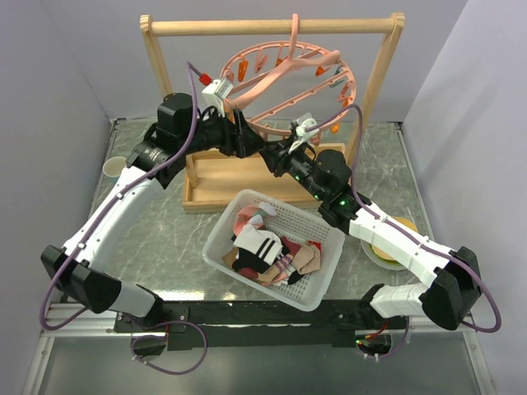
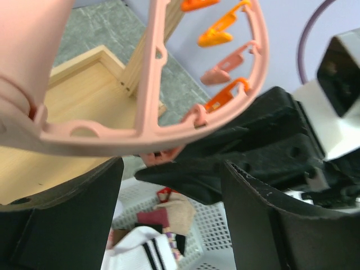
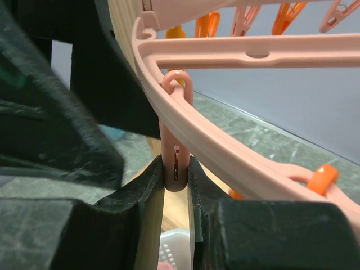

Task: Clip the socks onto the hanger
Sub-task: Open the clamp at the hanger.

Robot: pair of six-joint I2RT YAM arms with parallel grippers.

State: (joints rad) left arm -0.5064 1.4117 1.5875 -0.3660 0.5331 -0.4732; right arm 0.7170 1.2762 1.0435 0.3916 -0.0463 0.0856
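rack (image 1: pixel 272 27): far, hanger (image 1: pixel 284 74) hooked on it | basket (image 1: pixel 216 247): near centre, socks (image 1: pixel 268 251) piled inside | left hand (image 2: pixel 171 169): open by ring's left rim, empty | right hand (image 3: pixel 176 174): pinching clip (image 3: pixel 176 149) | risk: no sock in hand, pull on clip may swing ring

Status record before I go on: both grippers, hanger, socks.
hanger: hooked on wooden rack, no sock seen clipped
left gripper: open, empty, beneath the hanger rim
right gripper: shut on pink clip hanging from the rim
socks: piled in white basket
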